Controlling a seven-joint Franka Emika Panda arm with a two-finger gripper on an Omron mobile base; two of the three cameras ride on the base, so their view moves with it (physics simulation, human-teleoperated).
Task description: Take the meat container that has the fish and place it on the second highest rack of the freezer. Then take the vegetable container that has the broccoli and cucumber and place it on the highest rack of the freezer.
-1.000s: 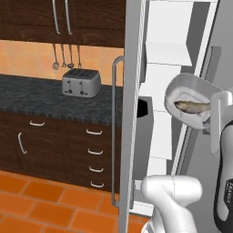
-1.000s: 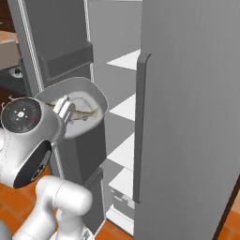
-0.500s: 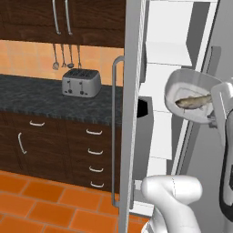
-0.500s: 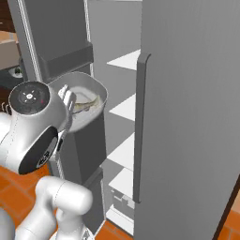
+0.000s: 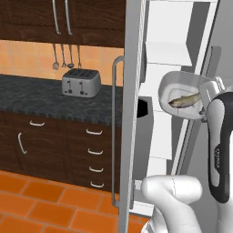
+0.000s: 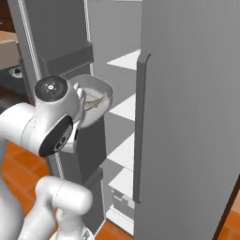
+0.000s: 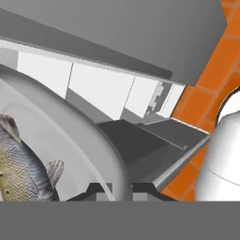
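Starting on the left of the left base view: dark wood cabinets up top, some utensils point(image 5: 66, 57) hanging on the orange backsplash, and a silver four-slot toaster point(image 5: 81, 82) sitting on the dark speckled counter point(image 5: 32, 93). Under it, dark drawers point(image 5: 93, 151) with small curved handles, then orange floor tiles point(image 5: 41, 205).

Next over is the freezer point(image 5: 132, 113) with its door swung open edge-on, long vertical bar handle point(image 5: 113, 132) facing us. There's a dark bin on the inside of the door.

Right of that, the meat container point(image 5: 182, 93) is up in the air at the freezer opening, tipped so you look straight into it, with the fish point(image 5: 184, 101) lying across the bottom. It's not resting on any shelf. The claw point(image 5: 207, 93) is clamped on the container's right rim, fingers together on the edge.

The right base view shows the same thing from the other side: the meat container point(image 6: 96, 96) sits just past the arm's round joint, next to the door bin, with the white freezer shelves point(image 6: 124, 58) stepping down to its right. The other grey door and its handle point(image 6: 140, 126) are closest on the right.

The hand view is up close on the container's curved rim point(image 7: 79, 136) and the fish's scaly side and fin point(image 7: 23, 173), with the white shelved interior behind.
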